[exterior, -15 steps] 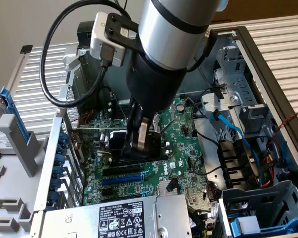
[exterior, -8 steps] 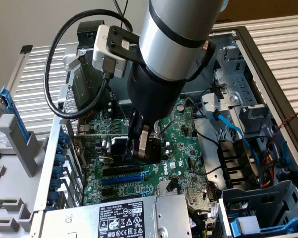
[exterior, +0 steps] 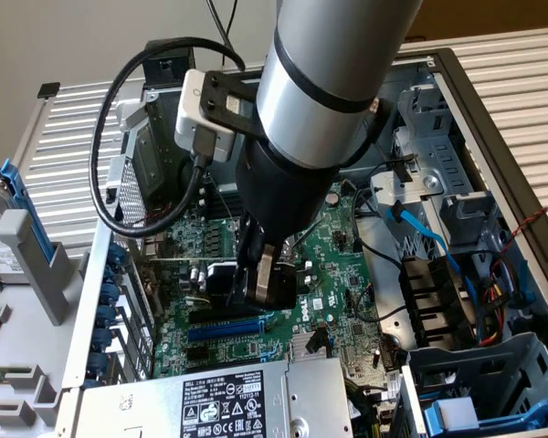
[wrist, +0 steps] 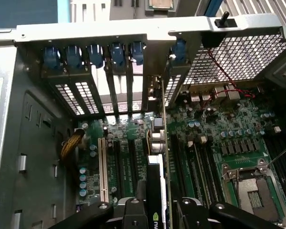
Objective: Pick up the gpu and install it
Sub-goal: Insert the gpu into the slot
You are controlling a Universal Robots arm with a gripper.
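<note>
The gpu (wrist: pixel 156 181), gripped by the end effector (wrist: pixel 159 210), stands edge-on over the motherboard (wrist: pixel 229 143) in wrist view.

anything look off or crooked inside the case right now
nothing looks crooked: the gpu stands upright over the motherboard, not tilted. the one odd thing is the cpu socket, which sits bare with no cooler on it.

arm (exterior: pixel 338 55) angled steeply down, claw (exterior: pixel 258 285) pointing downward, fingers (wrist: pixel 133 213) partly closed, gripping
</note>
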